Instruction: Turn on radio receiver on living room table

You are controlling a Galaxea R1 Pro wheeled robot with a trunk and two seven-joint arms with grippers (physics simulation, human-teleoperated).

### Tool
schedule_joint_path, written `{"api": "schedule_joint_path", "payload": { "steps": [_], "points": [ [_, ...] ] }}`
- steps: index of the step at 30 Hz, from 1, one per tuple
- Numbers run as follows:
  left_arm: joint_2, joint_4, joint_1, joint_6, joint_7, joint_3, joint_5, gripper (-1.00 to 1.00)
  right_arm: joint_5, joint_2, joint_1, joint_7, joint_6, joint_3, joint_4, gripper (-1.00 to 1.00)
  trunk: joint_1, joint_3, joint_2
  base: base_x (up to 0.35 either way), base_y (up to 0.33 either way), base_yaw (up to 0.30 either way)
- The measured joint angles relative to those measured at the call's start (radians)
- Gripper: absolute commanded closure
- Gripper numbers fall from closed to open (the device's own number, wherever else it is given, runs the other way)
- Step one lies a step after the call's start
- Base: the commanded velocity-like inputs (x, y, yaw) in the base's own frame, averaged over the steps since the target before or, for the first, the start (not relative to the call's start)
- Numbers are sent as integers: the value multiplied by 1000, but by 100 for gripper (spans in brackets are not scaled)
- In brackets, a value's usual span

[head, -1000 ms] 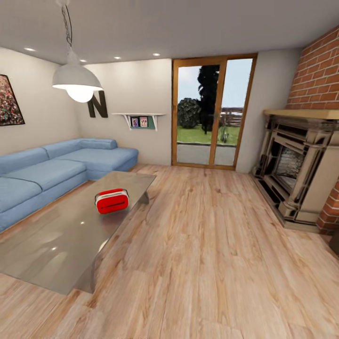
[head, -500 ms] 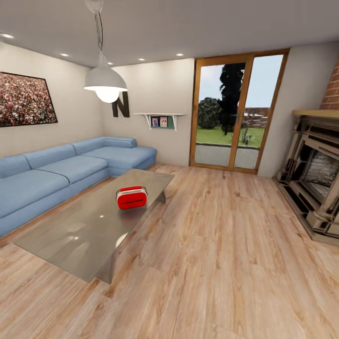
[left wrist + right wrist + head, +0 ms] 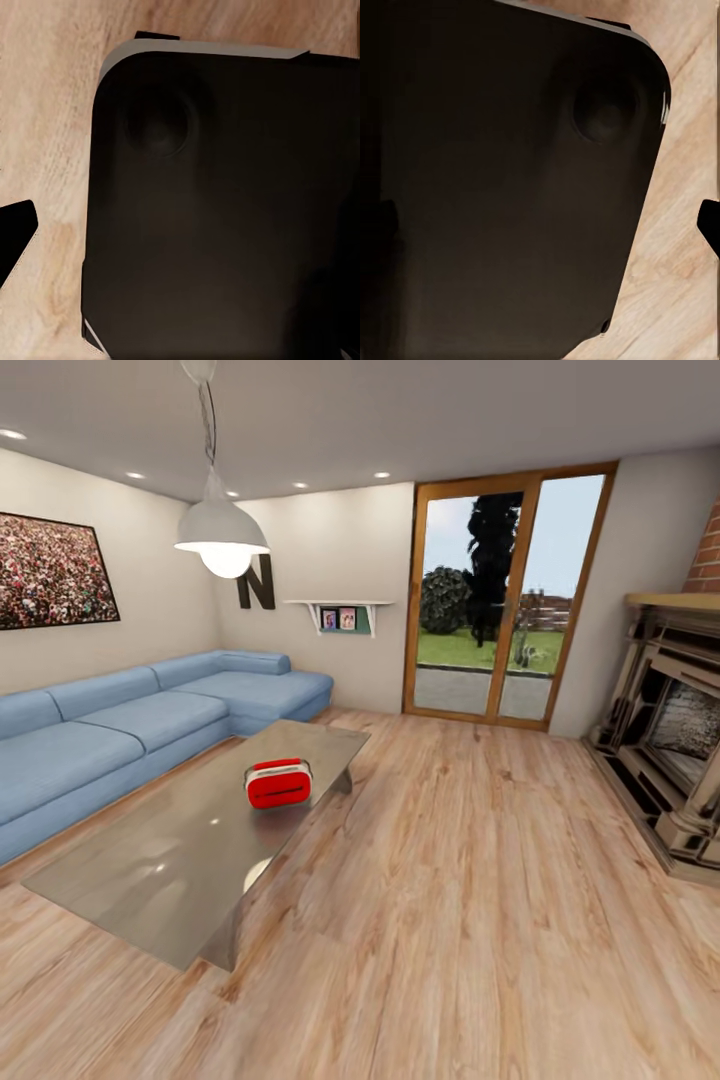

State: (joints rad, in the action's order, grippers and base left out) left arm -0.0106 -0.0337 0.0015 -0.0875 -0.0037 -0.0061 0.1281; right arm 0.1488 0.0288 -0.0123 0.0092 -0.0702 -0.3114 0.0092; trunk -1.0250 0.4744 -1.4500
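The radio receiver (image 3: pixel 279 783) is seen upright on the far half of the table (image 3: pixel 150 870), near its right edge. The blue sofa (image 3: pixel 110 725) lies beyond. Neither gripper's state can be told; a dark rounded panel (image 3: pixel 225 210) is presented over plank floor (image 3: pixel 45 150).

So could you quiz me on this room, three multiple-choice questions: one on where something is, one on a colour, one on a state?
1. Where is the radio receiver?
A. on the sofa
B. on the table
C. on the floor

2. What colour is the sofa?
A. blue
B. green
C. brown

3. What state is the hanging lamp in?
A. lit
B. dark
C. fallen

Answers: 1 B, the red box stands on the glossy grey top of the table. 2 A, its cushions are light blue. 3 A, its bulb glows white under the shade.
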Motion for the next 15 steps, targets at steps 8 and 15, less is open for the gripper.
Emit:
{"api": "schedule_joint_path", "payload": {
  "steps": [8,15],
  "points": [
    [0,0,0,0,1,0,1,-100,1,0,0,-1,-3,0,0,-100,0,0,0,322,0,0],
    [0,0,0,0,1,0,1,-100,0,0,0,-5,-3,0,0,-100,0,0,0,322,0,-22]
  ]
}}
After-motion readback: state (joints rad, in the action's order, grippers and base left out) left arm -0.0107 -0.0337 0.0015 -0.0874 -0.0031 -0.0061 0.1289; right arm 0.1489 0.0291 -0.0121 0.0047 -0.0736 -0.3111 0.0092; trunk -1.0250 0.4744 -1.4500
